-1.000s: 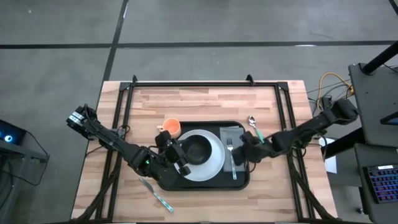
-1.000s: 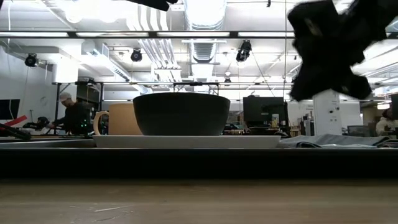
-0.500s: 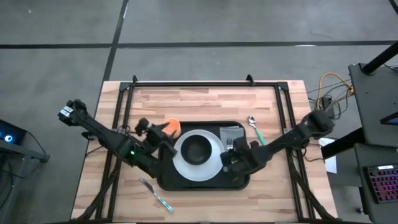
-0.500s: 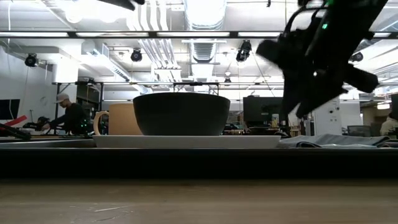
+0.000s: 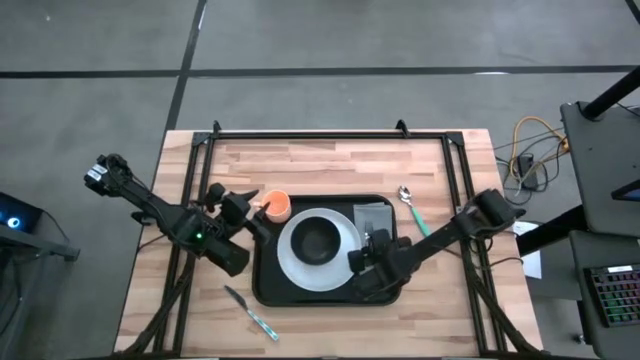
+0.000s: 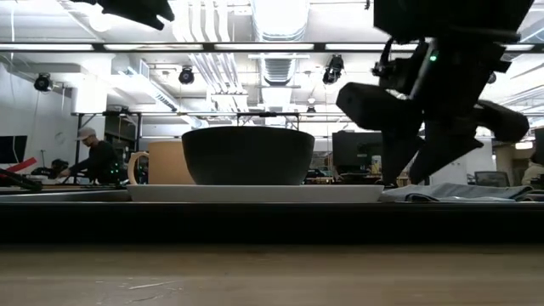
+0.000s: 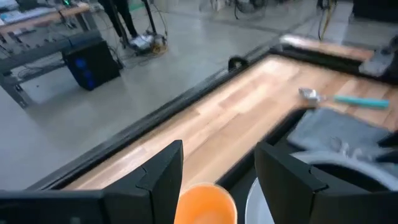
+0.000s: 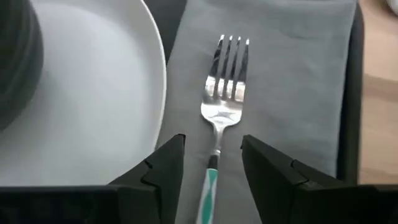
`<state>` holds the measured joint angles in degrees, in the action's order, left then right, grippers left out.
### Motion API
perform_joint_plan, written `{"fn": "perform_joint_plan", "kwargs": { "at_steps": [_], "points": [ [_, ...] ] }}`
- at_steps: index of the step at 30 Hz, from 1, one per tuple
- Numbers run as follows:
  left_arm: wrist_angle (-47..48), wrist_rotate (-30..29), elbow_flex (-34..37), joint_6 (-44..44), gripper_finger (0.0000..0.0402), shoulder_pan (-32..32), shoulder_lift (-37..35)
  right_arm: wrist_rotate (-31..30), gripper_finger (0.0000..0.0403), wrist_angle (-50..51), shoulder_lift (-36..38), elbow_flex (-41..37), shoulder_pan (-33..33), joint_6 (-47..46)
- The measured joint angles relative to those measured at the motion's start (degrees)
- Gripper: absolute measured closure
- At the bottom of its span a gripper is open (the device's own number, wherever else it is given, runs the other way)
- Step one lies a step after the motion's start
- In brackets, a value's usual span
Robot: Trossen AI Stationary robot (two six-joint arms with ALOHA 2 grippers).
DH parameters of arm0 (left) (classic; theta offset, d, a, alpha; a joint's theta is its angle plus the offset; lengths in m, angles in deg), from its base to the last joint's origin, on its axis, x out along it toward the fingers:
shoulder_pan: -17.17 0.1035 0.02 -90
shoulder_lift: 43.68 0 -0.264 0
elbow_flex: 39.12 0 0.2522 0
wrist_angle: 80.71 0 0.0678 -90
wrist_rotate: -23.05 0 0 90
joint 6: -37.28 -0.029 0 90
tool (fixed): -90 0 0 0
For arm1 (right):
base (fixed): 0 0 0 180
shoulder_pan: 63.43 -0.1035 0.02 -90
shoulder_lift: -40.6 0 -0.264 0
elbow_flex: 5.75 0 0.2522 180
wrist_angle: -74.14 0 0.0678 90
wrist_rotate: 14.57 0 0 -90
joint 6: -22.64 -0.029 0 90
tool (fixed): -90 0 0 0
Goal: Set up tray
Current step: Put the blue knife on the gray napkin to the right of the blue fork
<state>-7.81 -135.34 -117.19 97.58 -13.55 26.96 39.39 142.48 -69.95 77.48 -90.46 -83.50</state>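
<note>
The right gripper (image 8: 211, 163) hangs low over the fork (image 8: 222, 106) with its fingers spread and the handle running between them, nothing pinched; to finish well it should, I judge, rise straight up so a fingertip does not drag the fork off the grey napkin (image 8: 292, 81). The black tray (image 5: 265, 285) sits in the middle of the table (image 5: 330, 160) and holds the white plate (image 5: 300, 275) with the dark bowl (image 5: 317, 240) on it, and beside the plate the napkin with the fork. The orange cup (image 5: 277, 206) stands on the tray's far left corner, the left gripper (image 7: 217, 165) spread and empty near it, while a spoon (image 5: 409, 203) and a knife (image 5: 252, 313) lie on the bare wood.
</note>
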Motion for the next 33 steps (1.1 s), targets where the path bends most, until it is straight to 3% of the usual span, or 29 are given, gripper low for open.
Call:
{"fn": "perform_joint_plan", "kwargs": {
  "at_steps": [4,22,33],
  "points": [
    [0.0,2.3,0.1,-1.9,0.0221,0.0,-0.3,-0.1,0.0266,-0.1,-1.0,-0.2,0.0,-3.0],
    [0.0,2.5,-0.3,-4.2,0.0221,-0.1,-0.3,1.6,0.0304,-3.6,-4.0,-0.3,0.0,-3.4],
    [0.0,4.0,-0.2,-4.3,0.0221,-0.1,-0.3,1.5,0.0387,-2.8,-3.6,-0.3,0.1,-2.9]
  ]
}}
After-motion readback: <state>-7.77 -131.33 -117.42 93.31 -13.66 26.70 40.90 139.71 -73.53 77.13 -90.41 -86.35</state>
